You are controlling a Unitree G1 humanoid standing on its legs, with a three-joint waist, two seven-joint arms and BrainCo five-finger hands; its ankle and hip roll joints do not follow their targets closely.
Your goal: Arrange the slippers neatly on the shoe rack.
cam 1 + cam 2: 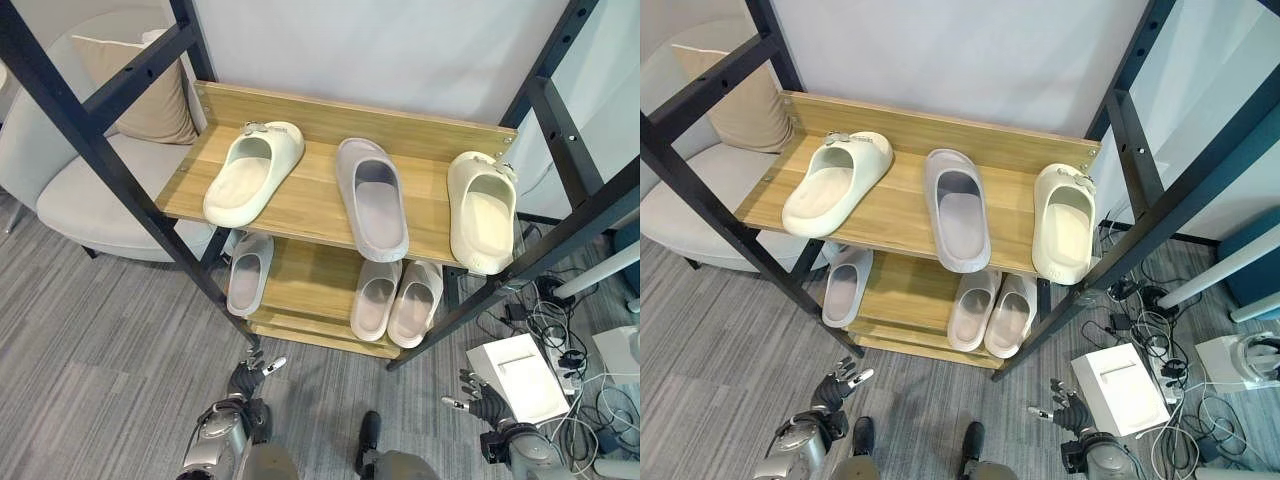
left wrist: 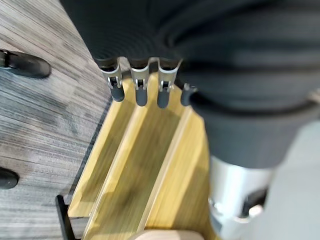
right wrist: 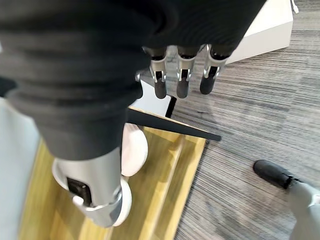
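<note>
The wooden shoe rack has a top shelf [image 1: 312, 205] carrying three slippers. A cream slipper [image 1: 253, 170] lies angled at the left, a grey slipper [image 1: 372, 197] sits in the middle, and another cream slipper [image 1: 482, 212] rests at the right end. On the lower shelf [image 1: 305, 272] one pale slipper [image 1: 249, 272] lies at the left and a pale pair [image 1: 396, 300] lies side by side at the right. My left hand [image 1: 245, 382] and right hand [image 1: 485, 407] hang in front of the rack, well above the floor. Both are open and hold nothing, with fingers [image 2: 141, 92] and fingers [image 3: 181, 82] straight.
Black slanted frame bars [image 1: 110, 160] cross in front of the rack on both sides. A light armchair [image 1: 90, 190] with a beige cushion stands at the left. A white box [image 1: 520, 378] and a tangle of cables [image 1: 560, 335] lie on the grey floor at the right.
</note>
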